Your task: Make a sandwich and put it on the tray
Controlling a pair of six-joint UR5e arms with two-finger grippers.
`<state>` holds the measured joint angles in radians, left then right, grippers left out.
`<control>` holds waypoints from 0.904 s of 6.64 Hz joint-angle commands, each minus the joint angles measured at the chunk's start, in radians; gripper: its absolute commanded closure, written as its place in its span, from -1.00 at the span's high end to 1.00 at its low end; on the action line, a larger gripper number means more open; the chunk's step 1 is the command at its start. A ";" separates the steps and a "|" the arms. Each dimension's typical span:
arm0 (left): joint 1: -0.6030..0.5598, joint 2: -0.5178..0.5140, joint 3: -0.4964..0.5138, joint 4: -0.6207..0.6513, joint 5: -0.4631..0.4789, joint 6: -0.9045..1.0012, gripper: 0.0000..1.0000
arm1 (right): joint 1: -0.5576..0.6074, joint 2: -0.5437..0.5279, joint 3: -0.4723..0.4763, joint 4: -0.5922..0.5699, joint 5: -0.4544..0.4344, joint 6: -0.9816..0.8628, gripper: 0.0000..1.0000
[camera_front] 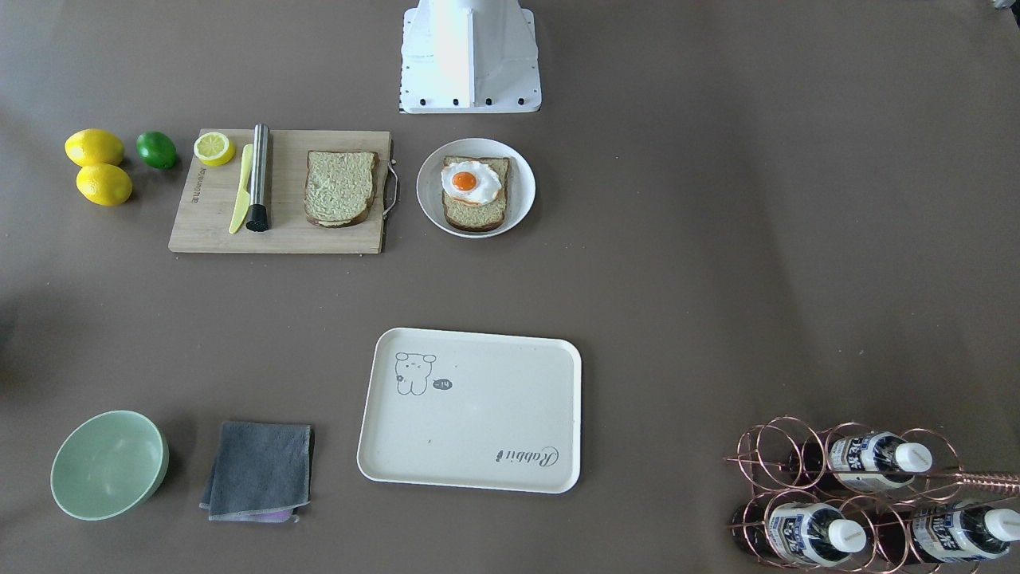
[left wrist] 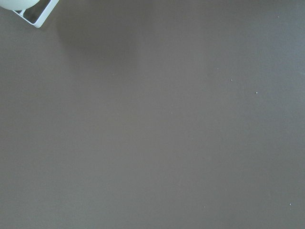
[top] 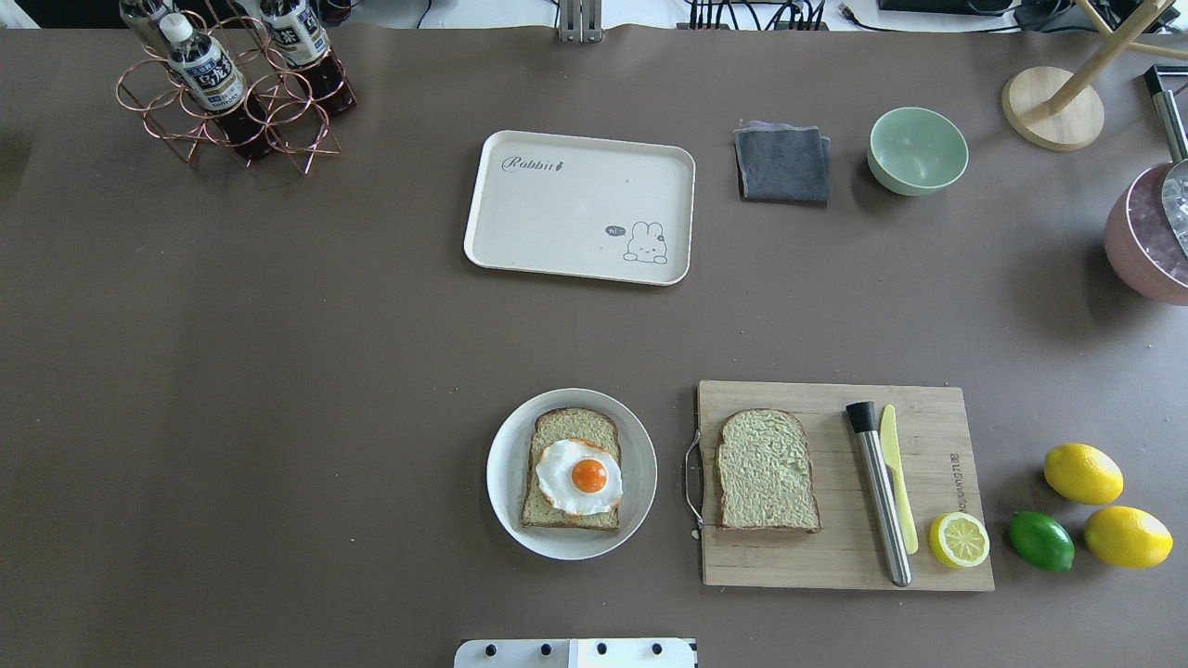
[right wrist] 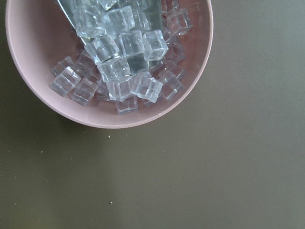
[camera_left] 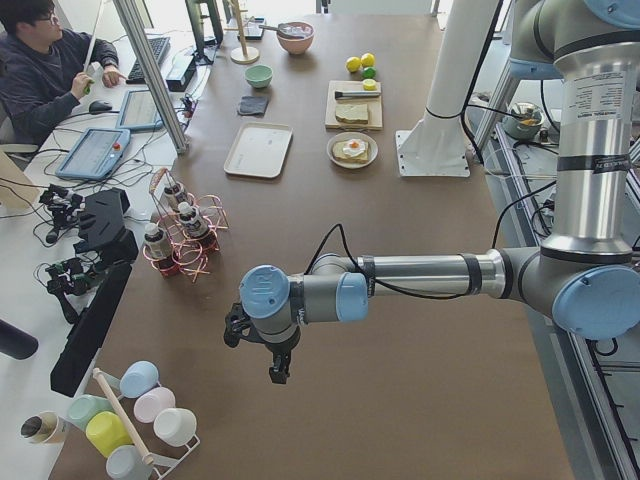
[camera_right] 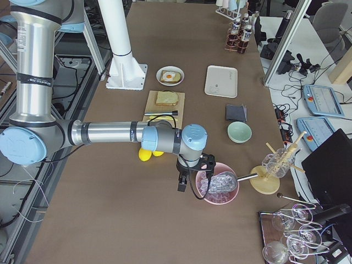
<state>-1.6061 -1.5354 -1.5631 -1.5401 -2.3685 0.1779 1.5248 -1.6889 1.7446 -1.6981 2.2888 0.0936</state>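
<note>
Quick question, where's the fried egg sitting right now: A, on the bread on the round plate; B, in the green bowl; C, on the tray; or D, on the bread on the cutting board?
A: the fried egg lies on the bread slice that sits on the round white plate.

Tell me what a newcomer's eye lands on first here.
The fried egg with its orange yolk stands out, lying on a bread slice on the white plate near the robot's base. Beside it a second bread slice lies on the cutting board, and the cream tray beyond holds nothing.
</note>
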 commanded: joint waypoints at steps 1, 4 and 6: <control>0.000 -0.002 0.000 -0.005 0.000 0.000 0.94 | 0.000 0.005 0.000 0.000 0.000 0.000 1.00; 0.000 0.000 0.002 -0.005 0.000 0.000 0.94 | 0.002 -0.001 -0.002 0.079 -0.037 0.000 1.00; 0.000 0.001 0.002 -0.005 0.000 0.000 0.94 | 0.002 0.005 0.001 0.083 -0.066 0.000 1.00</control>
<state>-1.6061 -1.5348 -1.5617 -1.5447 -2.3685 0.1779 1.5262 -1.6872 1.7442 -1.6219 2.2429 0.0943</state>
